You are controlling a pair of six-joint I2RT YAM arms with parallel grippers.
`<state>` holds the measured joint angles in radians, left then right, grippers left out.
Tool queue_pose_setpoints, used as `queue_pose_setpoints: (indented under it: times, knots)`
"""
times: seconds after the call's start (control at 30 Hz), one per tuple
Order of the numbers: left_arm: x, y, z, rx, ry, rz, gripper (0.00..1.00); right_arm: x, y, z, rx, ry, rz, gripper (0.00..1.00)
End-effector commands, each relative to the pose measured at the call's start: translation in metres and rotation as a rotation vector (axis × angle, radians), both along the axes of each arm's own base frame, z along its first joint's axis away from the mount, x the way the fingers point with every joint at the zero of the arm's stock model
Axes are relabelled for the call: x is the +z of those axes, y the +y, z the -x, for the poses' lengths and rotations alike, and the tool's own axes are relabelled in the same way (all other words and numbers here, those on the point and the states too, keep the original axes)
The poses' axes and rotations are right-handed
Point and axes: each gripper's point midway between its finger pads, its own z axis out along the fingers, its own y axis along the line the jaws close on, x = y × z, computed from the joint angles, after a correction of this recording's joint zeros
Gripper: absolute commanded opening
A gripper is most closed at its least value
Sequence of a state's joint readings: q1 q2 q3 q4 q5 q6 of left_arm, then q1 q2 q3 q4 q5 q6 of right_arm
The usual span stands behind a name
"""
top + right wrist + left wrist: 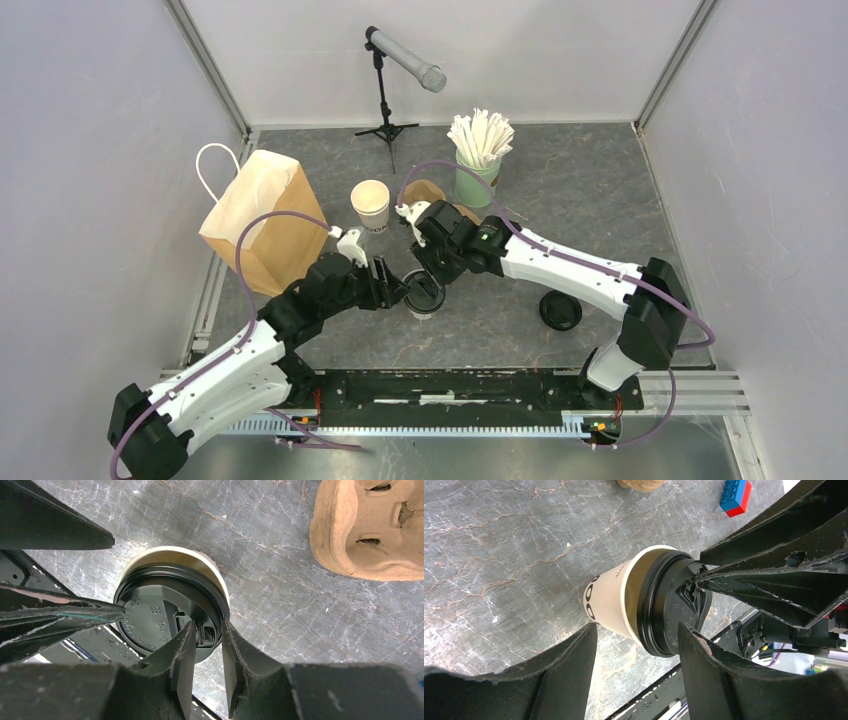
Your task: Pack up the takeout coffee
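Standing right of the brown paper bag (262,220), the white paper cup with black plastic lid (424,297) is not yet bagged; left gripper (638,626) straddles it released; right gripper (207,627) touches the lid, clench unclear.

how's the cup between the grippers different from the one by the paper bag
The lidded cup wears a black lid; the open cup by the paper bag has none. The lidded cup stands between the fingers of the left gripper, with the right gripper at its lid; the open cup stands farther back, untouched. Both are upright pale paper cups.
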<state>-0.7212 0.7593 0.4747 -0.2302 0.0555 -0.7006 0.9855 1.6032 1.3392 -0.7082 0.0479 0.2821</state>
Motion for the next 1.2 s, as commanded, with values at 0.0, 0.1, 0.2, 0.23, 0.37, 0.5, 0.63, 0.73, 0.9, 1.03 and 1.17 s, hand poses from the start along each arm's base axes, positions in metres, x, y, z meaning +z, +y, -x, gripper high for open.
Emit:
queue_pose_setpoints:
  times: [0.0, 0.1, 0.2, 0.23, 0.37, 0.5, 0.63, 0.73, 0.9, 1.03, 1.17]
  knots:
    - [0.009, 0.003, -0.012, 0.026, -0.065, -0.012, 0.66, 0.015, 0.009, -0.011, -0.008, -0.044, -0.03, 0.29]
    - [0.006, 0.003, -0.014, 0.026, -0.064, -0.035, 0.66, 0.013, 0.01, -0.012, -0.005, -0.045, -0.03, 0.25]
    - [0.003, 0.003, -0.016, 0.017, -0.063, -0.058, 0.66, 0.013, 0.012, -0.013, 0.002, -0.05, -0.034, 0.23]
    - [0.003, 0.003, -0.016, 0.013, -0.065, -0.065, 0.66, 0.014, 0.013, -0.013, 0.004, -0.052, -0.038, 0.23]
    - [0.007, 0.001, -0.019, 0.006, -0.079, -0.068, 0.7, 0.019, 0.015, -0.014, 0.005, -0.062, -0.055, 0.21]
    - [0.009, -0.003, -0.021, -0.005, -0.088, -0.061, 0.75, 0.025, 0.018, -0.016, 0.002, -0.073, -0.074, 0.2]
    - [0.009, -0.007, -0.021, -0.025, -0.089, -0.052, 0.77, 0.028, 0.019, -0.019, 0.004, -0.077, -0.083, 0.2]
    - [0.009, -0.008, -0.021, -0.029, -0.097, -0.045, 0.75, 0.026, 0.02, -0.018, 0.009, -0.075, -0.083, 0.2]
    - [0.01, -0.008, -0.025, -0.026, -0.118, -0.056, 0.73, 0.025, 0.019, -0.018, 0.011, -0.076, -0.089, 0.2]
    - [0.007, -0.006, -0.03, -0.014, -0.13, -0.08, 0.7, 0.026, 0.018, -0.017, 0.015, -0.078, -0.101, 0.2]
    - [0.004, -0.003, -0.037, 0.012, -0.139, -0.107, 0.65, 0.034, 0.016, -0.017, 0.016, -0.091, -0.114, 0.23]
